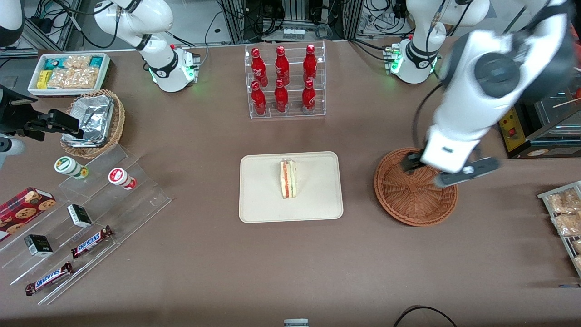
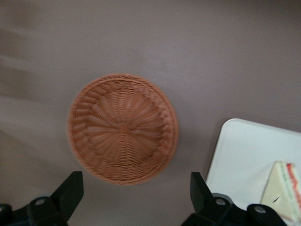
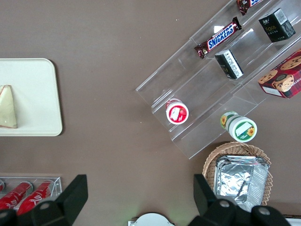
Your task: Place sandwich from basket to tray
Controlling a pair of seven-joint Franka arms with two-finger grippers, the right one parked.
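Observation:
The sandwich (image 1: 288, 178) (image 2: 287, 183) (image 3: 8, 107), a pale wedge with a red and green stripe, lies on the cream tray (image 1: 263, 190) (image 2: 249, 155) (image 3: 33, 94) at the table's middle. The reddish-brown wicker basket (image 1: 408, 200) (image 2: 123, 127) stands beside the tray toward the working arm's end, with nothing inside. My gripper (image 1: 438, 170) (image 2: 135, 188) hangs above the basket, over the part of its rim farther from the front camera. It is open, its black fingers (image 2: 73, 186) spread wide with nothing between them.
A clear rack of red bottles (image 1: 285, 81) stands farther from the front camera than the tray. Toward the parked arm's end are acrylic steps with snacks (image 1: 86, 213), a tan basket of foil trays (image 1: 93, 120) and a white snack bin (image 1: 68, 72). Snack packets (image 1: 565, 213) lie at the working arm's end.

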